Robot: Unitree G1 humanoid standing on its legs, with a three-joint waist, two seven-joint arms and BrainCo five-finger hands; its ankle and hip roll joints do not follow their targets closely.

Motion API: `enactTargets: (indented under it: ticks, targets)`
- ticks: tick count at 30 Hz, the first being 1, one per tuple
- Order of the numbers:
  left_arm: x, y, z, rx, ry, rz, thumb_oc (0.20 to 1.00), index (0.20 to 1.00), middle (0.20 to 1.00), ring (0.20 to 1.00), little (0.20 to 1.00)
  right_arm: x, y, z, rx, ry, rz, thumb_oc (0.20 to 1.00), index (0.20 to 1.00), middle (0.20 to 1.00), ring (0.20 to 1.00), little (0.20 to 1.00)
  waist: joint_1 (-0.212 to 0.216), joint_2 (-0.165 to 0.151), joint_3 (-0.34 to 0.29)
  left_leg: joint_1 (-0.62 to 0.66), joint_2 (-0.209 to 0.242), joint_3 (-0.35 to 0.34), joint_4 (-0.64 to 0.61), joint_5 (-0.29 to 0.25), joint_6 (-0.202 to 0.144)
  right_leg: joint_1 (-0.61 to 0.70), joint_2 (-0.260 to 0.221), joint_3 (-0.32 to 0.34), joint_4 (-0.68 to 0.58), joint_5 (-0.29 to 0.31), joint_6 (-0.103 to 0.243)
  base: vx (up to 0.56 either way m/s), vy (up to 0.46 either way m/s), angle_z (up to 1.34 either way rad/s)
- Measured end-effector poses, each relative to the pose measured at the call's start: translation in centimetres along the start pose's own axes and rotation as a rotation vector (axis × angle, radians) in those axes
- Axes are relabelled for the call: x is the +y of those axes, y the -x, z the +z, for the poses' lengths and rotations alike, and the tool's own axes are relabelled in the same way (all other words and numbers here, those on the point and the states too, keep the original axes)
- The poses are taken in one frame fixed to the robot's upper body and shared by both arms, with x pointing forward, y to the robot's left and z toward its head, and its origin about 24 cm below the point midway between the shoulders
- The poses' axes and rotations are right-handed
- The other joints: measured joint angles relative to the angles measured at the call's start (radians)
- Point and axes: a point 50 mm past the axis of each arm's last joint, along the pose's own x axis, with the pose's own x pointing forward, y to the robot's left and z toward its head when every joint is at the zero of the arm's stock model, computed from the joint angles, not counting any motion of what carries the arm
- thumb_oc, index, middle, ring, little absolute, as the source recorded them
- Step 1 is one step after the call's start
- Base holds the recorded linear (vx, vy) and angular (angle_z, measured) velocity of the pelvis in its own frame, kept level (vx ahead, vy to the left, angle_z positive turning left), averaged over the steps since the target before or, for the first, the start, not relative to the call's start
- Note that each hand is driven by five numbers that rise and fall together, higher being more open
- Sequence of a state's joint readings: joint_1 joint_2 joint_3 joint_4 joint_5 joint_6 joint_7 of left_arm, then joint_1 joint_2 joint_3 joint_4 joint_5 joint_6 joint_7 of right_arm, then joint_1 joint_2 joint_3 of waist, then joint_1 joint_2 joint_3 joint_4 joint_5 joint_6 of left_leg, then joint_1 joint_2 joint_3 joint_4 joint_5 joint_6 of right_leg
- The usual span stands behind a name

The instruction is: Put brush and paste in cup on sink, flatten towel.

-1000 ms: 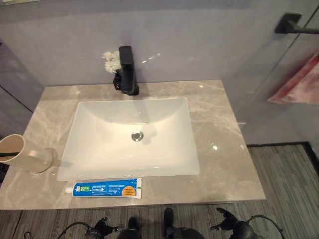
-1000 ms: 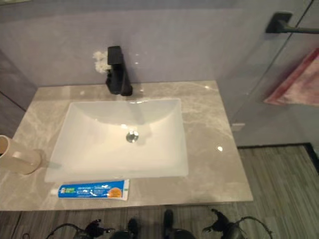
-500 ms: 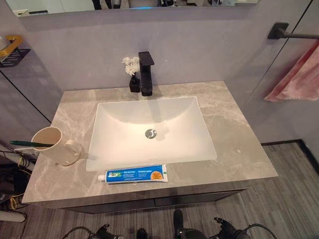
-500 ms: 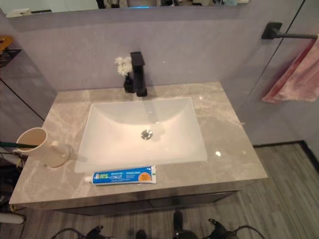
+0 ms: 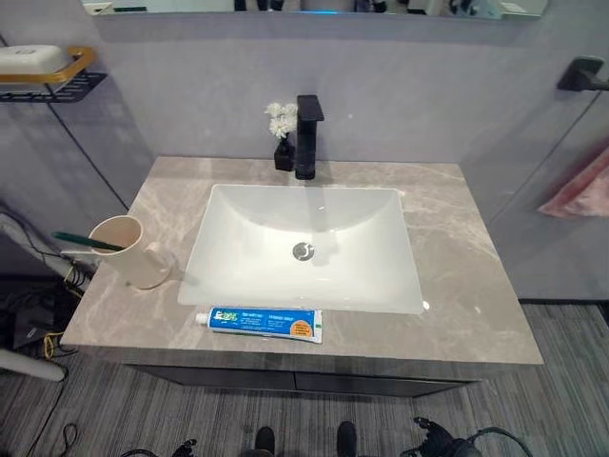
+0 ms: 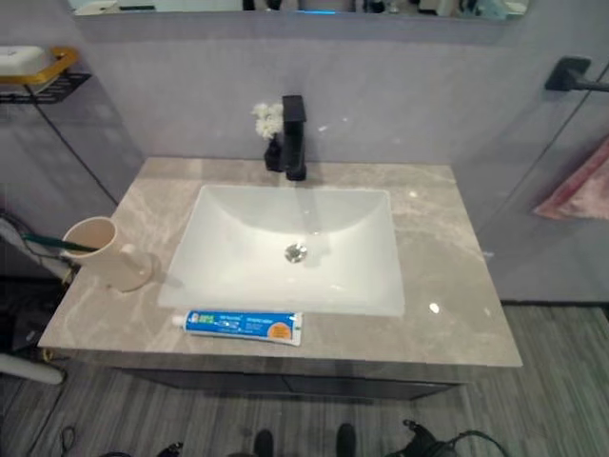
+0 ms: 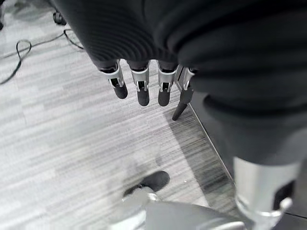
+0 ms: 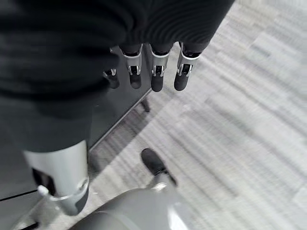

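Note:
A beige cup (image 5: 128,251) stands on the marble counter (image 5: 457,257), left of the white basin (image 5: 381,295). A green toothbrush (image 5: 84,242) rests in the cup and sticks out to the left. A blue toothpaste tube (image 5: 265,324) lies flat along the counter's front edge, before the basin. A pink towel (image 5: 580,187) hangs bunched at the far right under a black bar (image 5: 582,74). My left hand (image 7: 140,91) and right hand (image 8: 156,79) hang low over the floor, fingers straight, holding nothing.
A black faucet (image 5: 306,135) stands behind the basin with a small vase of white flowers (image 5: 281,119) beside it. A wire shelf with a soap dish (image 5: 43,69) is on the wall at the upper left. Striped grey floor (image 5: 533,409) lies before the cabinet.
The camera has shifted, so the counter sits more to the right and the wall shelf has come into view. Cup, brush and paste keep their places on the counter.

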State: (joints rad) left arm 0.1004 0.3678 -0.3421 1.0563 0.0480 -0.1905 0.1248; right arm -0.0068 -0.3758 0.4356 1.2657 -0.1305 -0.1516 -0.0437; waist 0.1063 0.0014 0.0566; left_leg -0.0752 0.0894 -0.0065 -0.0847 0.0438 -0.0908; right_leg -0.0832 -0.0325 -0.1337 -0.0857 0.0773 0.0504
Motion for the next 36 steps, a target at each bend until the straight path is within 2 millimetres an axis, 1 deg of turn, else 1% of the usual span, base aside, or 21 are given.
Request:
enactTargets:
  ticks: [1, 3, 5, 6, 7, 8, 9, 10, 12, 14, 15, 16, 18, 21, 25, 27, 30, 31, 32, 33, 36]
  targets:
    - [0.5, 0.2, 0.8, -0.072, -0.007, 0.017, 1.000, 1.000, 1.000, 1.000, 1.000, -0.2, 0.1, -0.6, 0.018, -0.016, -0.008, 1.000, 1.000, 1.000, 1.000, 1.000, 0.014, 0.004, 0.003, -0.008, 0.001, -0.018, -0.003, 0.012, -0.001, -0.001, 0.002, -0.017, 0.000, -0.003, 0.000, -0.04, -0.063, 0.89]
    - [1.0, 0.6, 0.7, -0.114, -0.024, 0.036, 1.000, 1.000, 1.000, 1.000, 1.000, -1.1, 0.2, -1.1, 0.038, -0.042, -0.043, 1.000, 1.000, 1.000, 1.000, 1.000, 0.046, 0.022, 0.010, -0.013, 0.000, -0.023, -0.002, 0.014, -0.003, -0.001, 0.004, -0.024, 0.000, -0.002, 0.000, -0.02, -0.030, 0.19]
    - [1.5, 1.2, 0.1, -0.127, -0.088, 0.031, 1.000, 1.000, 1.000, 1.000, 1.000, -1.8, 0.1, -0.8, 0.031, -0.047, -0.068, 1.000, 1.000, 1.000, 1.000, 1.000, 0.038, 0.033, 0.015, -0.015, 0.000, -0.040, -0.002, 0.012, -0.006, 0.000, 0.002, -0.040, 0.000, -0.004, 0.001, 0.00, -0.022, 0.26]
    - [2.6, 2.5, 0.3, -0.205, -0.208, 0.001, 1.000, 1.000, 1.000, 1.000, 1.000, -2.0, 0.0, -0.6, 0.029, -0.055, -0.074, 1.000, 1.000, 1.000, 1.000, 1.000, 0.053, 0.042, 0.026, -0.023, -0.005, -0.064, -0.002, 0.019, -0.013, 0.008, -0.001, -0.065, 0.000, -0.007, 0.003, 0.00, -0.023, 0.60]
    - [4.2, 4.5, 2.8, -0.391, -0.456, -0.079, 1.000, 1.000, 1.000, 1.000, 1.000, -2.0, 0.1, -1.2, 0.056, -0.086, -0.081, 1.000, 1.000, 1.000, 1.000, 1.000, 0.079, 0.046, 0.032, -0.030, -0.007, -0.093, -0.003, 0.024, -0.015, 0.011, -0.003, -0.094, 0.000, -0.013, 0.000, -0.03, -0.017, 0.66]
    - [5.8, 5.2, 3.7, -0.455, -0.545, -0.077, 1.000, 1.000, 1.000, 1.000, 1.000, -2.4, 0.1, -1.2, 0.063, -0.094, -0.090, 1.000, 1.000, 1.000, 1.000, 1.000, 0.089, 0.060, 0.031, -0.030, -0.010, -0.099, -0.005, 0.028, -0.017, 0.014, -0.006, -0.101, 0.000, -0.013, 0.001, 0.01, -0.009, 0.45]
    - [7.5, 6.3, 4.9, -0.500, -0.671, -0.091, 1.000, 1.000, 1.000, 1.000, 1.000, -2.5, 0.2, -1.5, 0.076, -0.098, -0.094, 1.000, 1.000, 1.000, 1.000, 1.000, 0.114, 0.062, 0.033, -0.031, -0.012, -0.100, -0.006, 0.031, -0.021, 0.014, -0.008, -0.102, 0.000, -0.012, 0.001, 0.03, 0.022, 0.24]
    - [9.5, 8.2, 6.6, -0.577, -0.800, -0.098, 1.000, 1.000, 1.000, 1.000, 1.000, -2.5, 0.2, -1.8, 0.086, -0.098, -0.094, 1.000, 1.000, 1.000, 1.000, 1.000, 0.126, 0.060, 0.036, -0.031, -0.013, -0.109, -0.004, 0.030, -0.018, 0.017, -0.012, -0.110, 0.000, -0.014, 0.005, 0.09, 0.009, 0.15]
    - [11.1, 10.6, 9.4, -0.670, -0.940, -0.097, 1.000, 1.000, 1.000, 1.000, 1.000, -2.2, 0.5, -2.5, 0.104, -0.096, -0.085, 1.000, 1.000, 1.000, 1.000, 1.000, 0.129, 0.062, 0.036, -0.030, -0.023, -0.123, -0.007, 0.032, -0.021, 0.029, -0.022, -0.126, 0.000, -0.019, 0.011, 0.03, 0.019, 0.25]
    - [11.9, 11.7, 11.2, -0.755, -0.972, -0.065, 1.000, 1.000, 1.000, 1.000, 1.000, -2.0, 0.5, -2.8, 0.116, -0.093, -0.079, 1.000, 1.000, 1.000, 1.000, 1.000, 0.129, 0.071, 0.030, -0.024, -0.033, -0.119, -0.004, 0.037, -0.013, 0.034, -0.034, -0.123, 0.000, -0.019, 0.019, 0.05, 0.018, 0.06]
    - [12.3, 13.1, 13.1, -0.822, -1.018, -0.030, 1.000, 1.000, 1.000, 1.000, 1.000, -1.7, 0.6, -2.9, 0.116, -0.084, -0.065, 1.000, 1.000, 1.000, 1.000, 1.000, 0.125, 0.069, 0.031, -0.023, -0.041, -0.121, -0.007, 0.036, -0.011, 0.036, -0.042, -0.124, 0.000, -0.020, 0.024, 0.10, 0.014, 0.02]
    - [12.9, 15.2, 15.3, -0.924, -1.071, 0.027, 1.000, 1.000, 1.000, 1.000, 1.000, -0.7, 0.9, -3.8, 0.142, -0.076, -0.026, 1.000, 1.000, 1.000, 1.000, 1.000, 0.124, 0.058, 0.033, -0.021, -0.048, -0.121, -0.005, 0.036, -0.009, 0.038, -0.045, -0.125, 0.000, -0.022, 0.032, 0.09, 0.009, 0.05]
    - [13.6, 16.1, 16.4, -0.971, -1.071, 0.092, 1.000, 1.000, 1.000, 1.000, 1.000, 0.1, 1.1, -4.5, 0.170, -0.065, 0.000, 1.000, 1.000, 1.000, 1.000, 1.000, 0.118, 0.055, 0.032, -0.010, -0.054, -0.121, -0.005, 0.035, -0.008, 0.051, -0.055, -0.125, 0.000, -0.024, 0.036, 0.02, 0.006, 0.02]
    - [15.0, 16.8, 17.0, -0.992, -1.025, 0.210, 1.000, 1.000, 1.000, 1.000, 1.000, 0.9, 1.3, -4.9, 0.193, -0.071, 0.036, 1.000, 1.000, 1.000, 1.000, 1.000, 0.096, 0.046, 0.025, -0.011, -0.058, -0.119, -0.004, 0.033, -0.005, 0.049, -0.058, -0.125, 0.000, -0.027, 0.041, 0.00, 0.000, 0.00]
    - [15.8, 17.4, 18.6, -1.122, -0.823, 0.369, 1.000, 1.000, 1.000, 1.000, 1.000, 2.0, 1.2, -4.4, 0.194, -0.085, 0.078, 1.000, 1.000, 1.000, 1.000, 1.000, 0.086, 0.036, 0.017, -0.005, -0.056, -0.109, -0.005, 0.031, -0.005, 0.049, -0.057, -0.116, 0.000, -0.028, 0.042, 0.00, 0.006, -0.10]
    - [16.2, 17.2, 18.9, -1.155, -0.738, 0.437, 1.000, 1.000, 1.000, 1.000, 1.000, 2.2, 1.1, -4.0, 0.184, -0.109, 0.080, 1.000, 1.000, 1.000, 1.000, 1.000, 0.060, 0.029, 0.003, 0.007, -0.052, -0.080, -0.005, 0.021, 0.000, 0.040, -0.055, -0.081, 0.000, -0.022, 0.042, -0.01, 0.012, -0.42]
    - [16.4, 17.4, 19.4, -1.179, -0.726, 0.465, 1.000, 1.000, 1.000, 1.000, 1.000, 2.0, 1.0, -3.9, 0.184, -0.181, 0.060, 1.000, 1.000, 1.000, 1.000, 1.000, 0.041, 0.025, -0.002, 0.004, -0.049, -0.048, -0.005, 0.020, 0.001, 0.024, -0.053, -0.051, 0.000, -0.010, 0.043, -0.02, 0.016, -0.38]
    - [16.3, 17.3, 19.8, -1.200, -0.698, 0.476, 1.000, 1.000, 1.000, 1.000, 1.000, 2.1, 1.1, -4.2, 0.192, -0.221, 0.053, 1.000, 1.000, 1.000, 1.000, 1.000, 0.023, 0.021, -0.004, 0.005, -0.050, -0.024, -0.005, 0.019, 0.003, 0.007, -0.052, -0.024, -0.001, -0.002, 0.044, -0.01, 0.015, -0.42]
    - [16.1, 17.2, 20.0, -1.217, -0.670, 0.480, 1.000, 1.000, 1.000, 1.000, 1.000, 2.2, 1.1, -4.1, 0.193, -0.246, 0.049, 1.000, 1.000, 1.000, 1.000, 1.000, 0.030, 0.023, -0.006, 0.004, -0.048, -0.010, -0.006, 0.019, 0.003, 0.006, -0.053, -0.012, -0.001, 0.003, 0.041, 0.00, 0.013, -0.53]
    - [16.0, 17.2, 20.1, -1.227, -0.667, 0.471, 1.000, 1.000, 1.000, 1.000, 1.000, 2.4, 1.1, -4.2, 0.197, -0.255, 0.055, 1.000, 1.000, 1.000, 1.000, 1.000, 0.005, 0.018, -0.008, 0.005, -0.048, 0.003, -0.006, 0.018, 0.005, -0.002, -0.051, -0.001, -0.002, 0.009, 0.040, 0.00, 0.018, -0.32]
    - [15.7, 17.0, 20.3, -1.236, -0.643, 0.455, 1.000, 1.000, 1.000, 1.000, 1.000, 3.1, 1.5, -4.9, 0.217, -0.267, 0.070, 1.000, 1.000, 1.000, 1.000, 1.000, -0.009, 0.016, -0.010, 0.006, -0.047, 0.022, -0.007, 0.016, 0.007, -0.012, -0.050, 0.022, -0.008, 0.014, 0.040, 0.01, 0.014, -0.26]
